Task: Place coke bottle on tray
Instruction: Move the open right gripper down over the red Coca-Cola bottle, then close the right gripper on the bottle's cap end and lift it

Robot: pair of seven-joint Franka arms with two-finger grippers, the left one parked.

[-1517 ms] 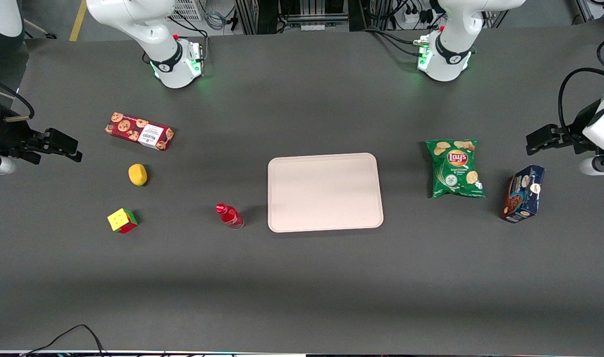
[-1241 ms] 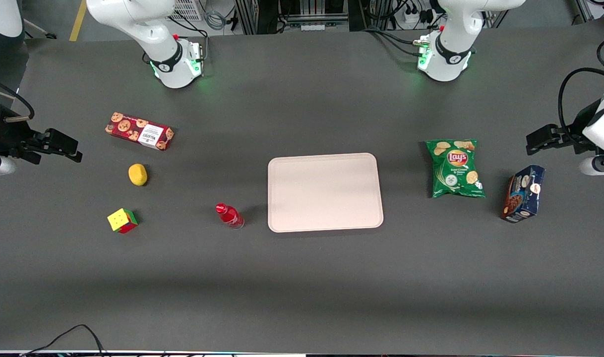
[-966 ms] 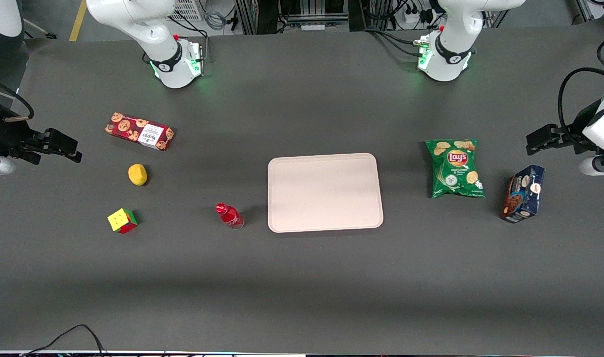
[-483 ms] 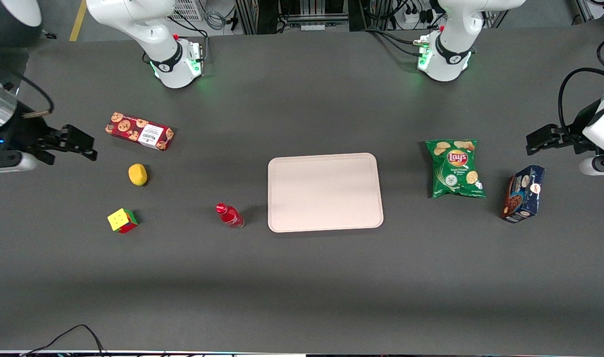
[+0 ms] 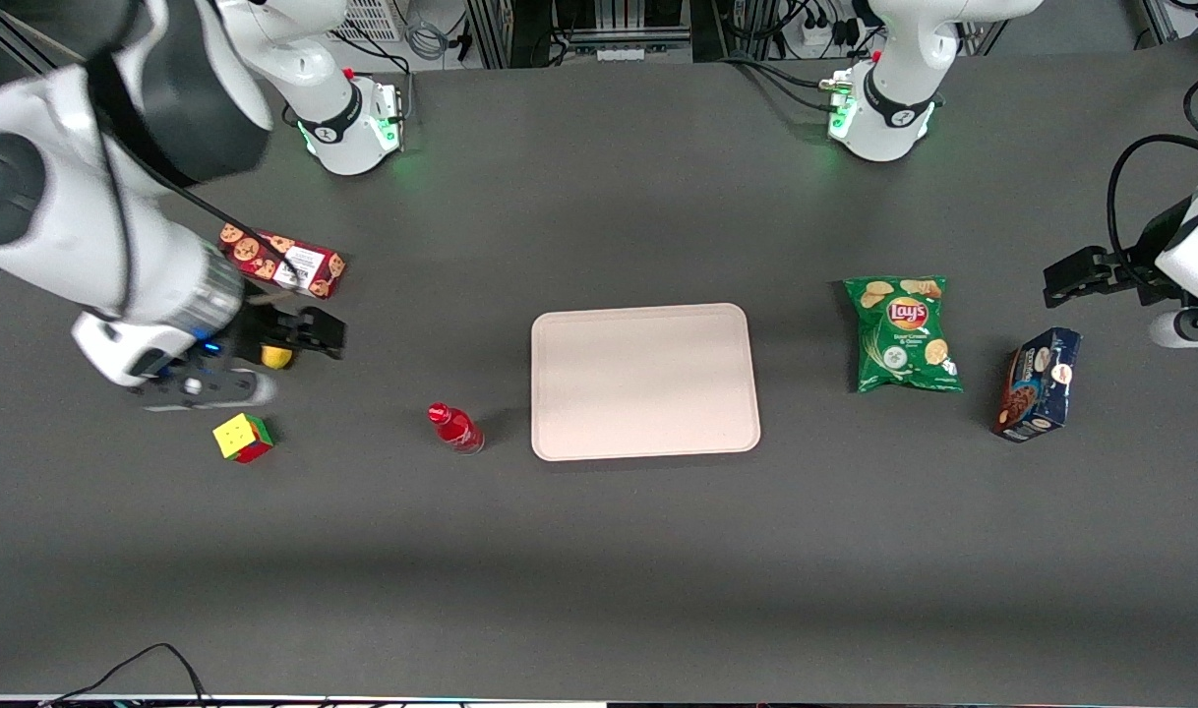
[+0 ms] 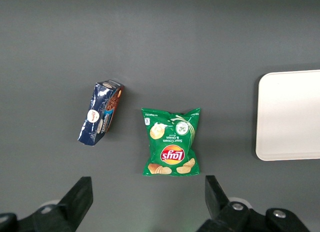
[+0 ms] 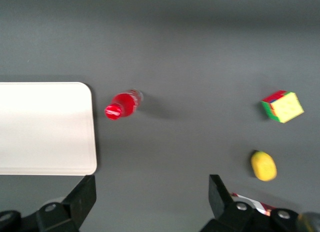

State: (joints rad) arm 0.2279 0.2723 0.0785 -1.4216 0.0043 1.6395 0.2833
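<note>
The coke bottle [image 5: 454, 429], with red cap, red label and clear base, stands on the dark table close beside the tray [image 5: 644, 381], a large pale pinkish-beige rectangle. Both also show in the right wrist view: the bottle [image 7: 122, 104] and the tray [image 7: 45, 128]. My right gripper [image 5: 314, 334] is open and empty, high above the table over the lemon, well off from the bottle toward the working arm's end. Its two dark fingers [image 7: 81, 198] stand wide apart over bare table.
A red cookie box [image 5: 282, 262], a lemon [image 7: 263, 165] and a colour cube [image 5: 242, 437] lie toward the working arm's end. A green chips bag [image 5: 903, 333] and a dark blue box [image 5: 1038, 384] lie toward the parked arm's end.
My right arm has swung in from the table's edge toward the middle; the gripper now hangs over the lemon. The bottle, tray and other things have not moved.
</note>
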